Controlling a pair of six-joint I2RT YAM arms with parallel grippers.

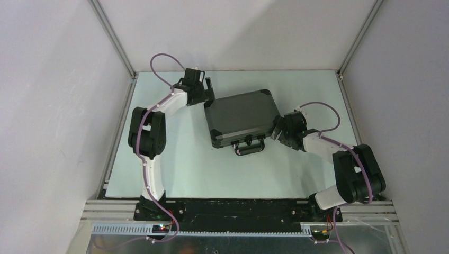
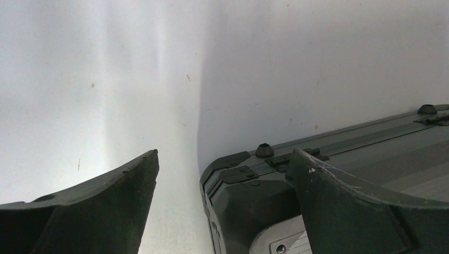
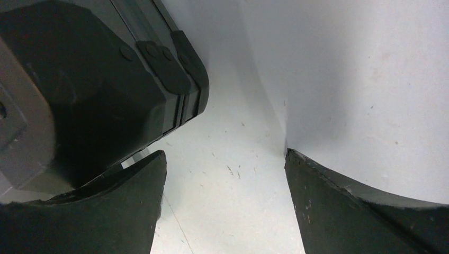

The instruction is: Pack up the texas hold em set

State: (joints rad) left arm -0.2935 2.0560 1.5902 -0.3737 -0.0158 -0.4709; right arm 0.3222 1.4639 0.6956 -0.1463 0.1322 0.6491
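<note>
Flanking closed briefcase (image 1: 242, 114) on table (image 1: 185, 169) | left jaws wide, empty | right jaws wide, empty

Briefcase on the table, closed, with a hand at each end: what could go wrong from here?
1. The left hand and right hand are both open at opposite corners of the briefcase. A push from just one could spin it on the table.
2. Each hand reaches only a corner, so closing there might grip poorly and slip off.
</note>
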